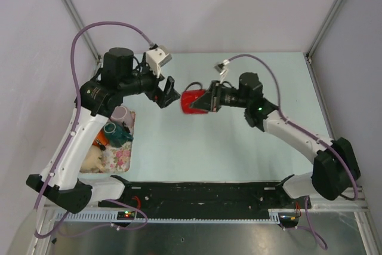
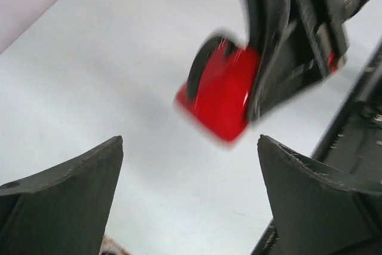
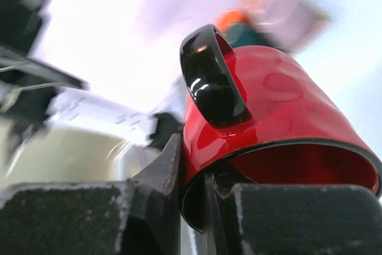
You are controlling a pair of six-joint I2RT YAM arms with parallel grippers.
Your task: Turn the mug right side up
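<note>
My right gripper [image 1: 210, 100] is shut tight on the rim of the red mug [image 1: 192, 101]. In my right wrist view one finger [image 3: 156, 204] sits on the outside of the mug's wall. The other finger [image 3: 298, 213] looks like it is on the inside, but I cannot be sure.

The mug is over the middle of the table [image 1: 239, 147], a bit toward the far side. It lies on its side. Its open end points right, at my right gripper, and its bottom points left. The black handle [image 3: 212, 79] sticks up in my right wrist view. In my left wrist view the mug looks lifted off the table, but it is blurry there.

My left gripper [image 1: 169, 94] is just to the left of the mug and does not touch it. Its two fingers [image 2: 65, 207] are spread wide apart, and it holds nothing.

At the left edge of the table, close to my left arm, there is a flowery cloth [image 1: 122, 158]. On it are a pink cup [image 1: 121, 113] and a teal cup [image 1: 116, 132]. These are well apart from the red mug.
</note>
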